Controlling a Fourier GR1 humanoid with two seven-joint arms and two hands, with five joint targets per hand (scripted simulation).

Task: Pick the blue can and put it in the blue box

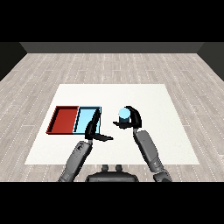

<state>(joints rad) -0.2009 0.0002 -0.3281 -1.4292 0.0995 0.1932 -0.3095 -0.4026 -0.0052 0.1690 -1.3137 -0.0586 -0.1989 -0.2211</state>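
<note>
Blue can (124, 115) stands upright on the tabletop (166, 131), right hand (132, 119) fingers curled round it; the blue tray (83, 118) lies at nine o'clock, beyond the open-fingered left hand (92, 131).

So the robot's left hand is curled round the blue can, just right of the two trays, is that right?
Not quite: it is the right hand that curls round the blue can, as the head view shows. The left hand holds nothing and lies over the blue tray's near edge. The can does stand just right of the two trays.
</note>
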